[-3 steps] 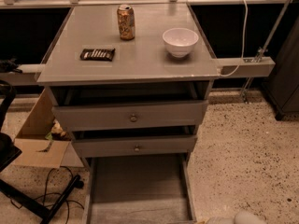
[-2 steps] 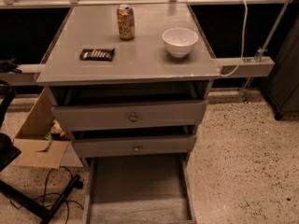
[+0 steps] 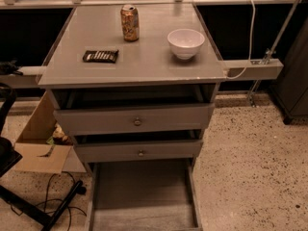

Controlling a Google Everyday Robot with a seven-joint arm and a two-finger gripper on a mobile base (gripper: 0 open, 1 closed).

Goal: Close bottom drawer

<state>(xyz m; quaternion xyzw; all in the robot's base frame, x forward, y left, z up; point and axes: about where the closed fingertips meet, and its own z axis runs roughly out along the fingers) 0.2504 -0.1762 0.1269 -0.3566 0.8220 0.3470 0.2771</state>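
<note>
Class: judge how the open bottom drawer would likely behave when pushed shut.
The bottom drawer looks empty, so probably light. Its flat rigid tray likely slides straight back rather than flexing. The gripper is out of view.

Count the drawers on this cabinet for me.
3: top drawer, slightly out; middle drawer below it; bottom drawer, lowest, pulled far out. The hand is out of view.

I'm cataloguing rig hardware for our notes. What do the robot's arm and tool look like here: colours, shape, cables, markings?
Nothing can be said. The tool and the arm lie outside the camera view, so no colour, shape, cable or marking of theirs shows. The picture shows the grey cabinet with its bottom drawer pulled out.
</note>
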